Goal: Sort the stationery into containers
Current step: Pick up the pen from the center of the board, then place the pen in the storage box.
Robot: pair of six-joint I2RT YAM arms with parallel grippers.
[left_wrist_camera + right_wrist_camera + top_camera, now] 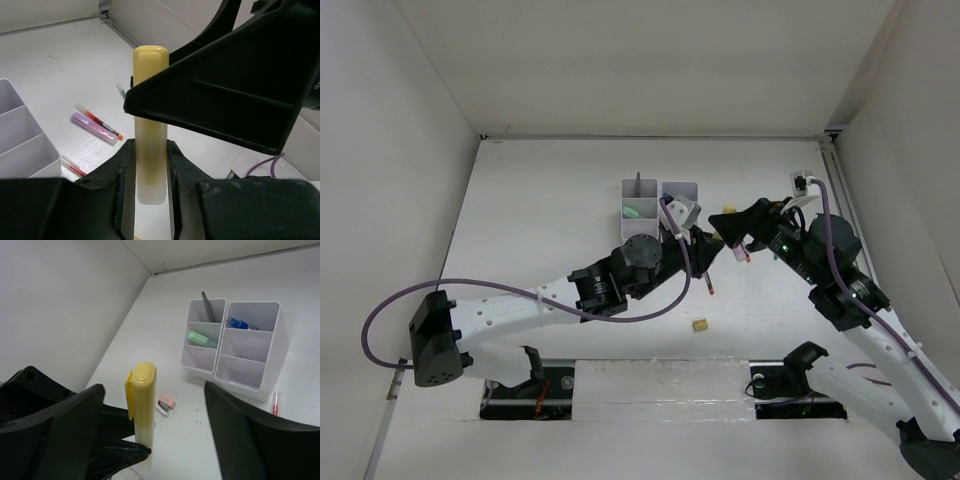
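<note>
Nearby, a stapler, red pens and an eraser lie loose by the organisers. The left gripper clamps the yellow highlighter upright. The right gripper reaches in, jaws wide apart either side of it.

Top external: fixed high at the near edge, looking down over the whole table. Left wrist: very close, high, facing far-right. Right wrist: close, facing far-left. Both wrist views share the yellow highlighter; all three show the organisers.
</note>
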